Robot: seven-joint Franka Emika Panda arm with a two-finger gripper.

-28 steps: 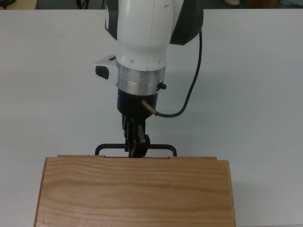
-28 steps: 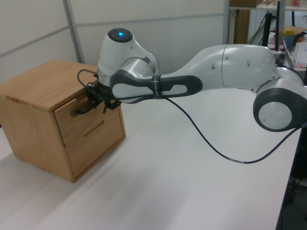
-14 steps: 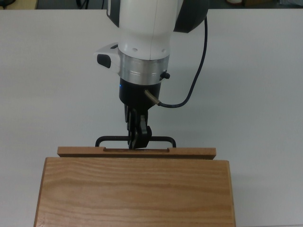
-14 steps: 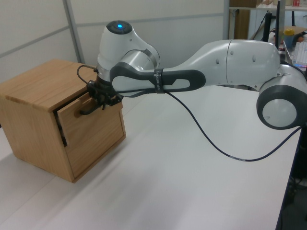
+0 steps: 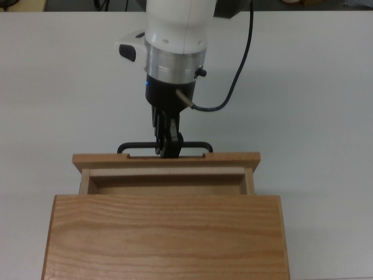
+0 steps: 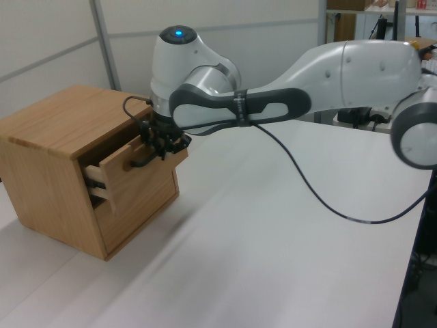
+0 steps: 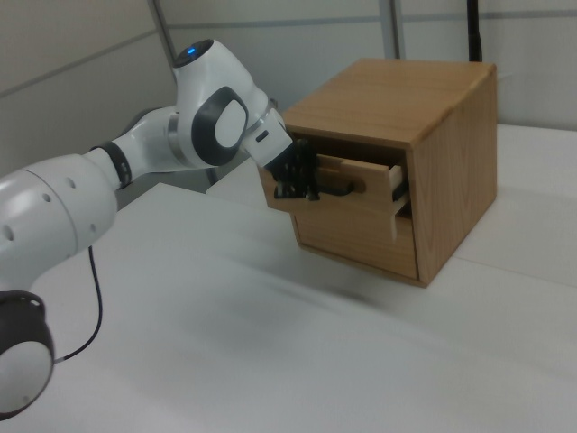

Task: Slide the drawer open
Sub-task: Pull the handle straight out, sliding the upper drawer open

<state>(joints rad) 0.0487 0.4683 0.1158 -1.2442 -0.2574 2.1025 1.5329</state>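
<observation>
The drawer (image 5: 166,159) is the upper one of a light wood cabinet (image 5: 166,239) and stands partly out, its hollow inside showing in the top view. My gripper (image 5: 168,149) is shut on the middle of its thin black bar handle (image 5: 131,145). In the left view the drawer front (image 6: 130,154) juts out toward the left view's right, with the gripper (image 6: 162,142) on the handle (image 6: 139,162). The right view shows the same grasp: the gripper (image 7: 301,186) sits at the drawer front (image 7: 335,204), which juts from the cabinet (image 7: 406,99).
Below the pulled drawer is a second wooden front (image 6: 136,205), flush with the cabinet. The cabinet stands on a white table (image 5: 315,105). A black cable (image 5: 235,87) loops off the arm's wrist. Shelving with clutter (image 6: 410,48) stands beyond the table.
The drawer has slid out of the cabinet, from nearly flush to well open. The gripper has moved away from the cabinet, toward the top view's top, still on the handle.
</observation>
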